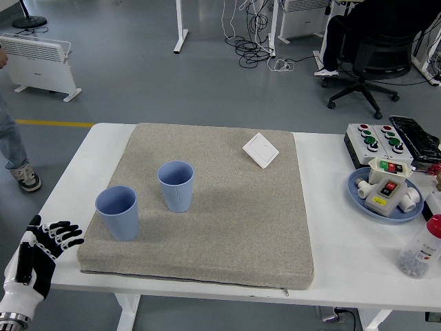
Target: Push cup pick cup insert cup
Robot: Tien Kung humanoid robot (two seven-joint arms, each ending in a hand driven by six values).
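Observation:
Two blue ribbed cups stand upright and apart on a grey mat (pixel 227 214). One cup (pixel 117 212) is near the mat's front left corner. The other cup (pixel 176 185) stands a little further back and to its right. My left hand (pixel 49 241) is at the lower left, above the table's left edge, left of the nearer cup and not touching it. Its fingers are spread and hold nothing. My right hand is out of view.
A white switch plate (pixel 260 149) lies at the mat's back right. At the table's right are a button box (pixel 375 140), a blue plate (pixel 358 189) with control parts, and a red-capped jar (pixel 422 249). A person's leg (pixel 12 141) shows at far left.

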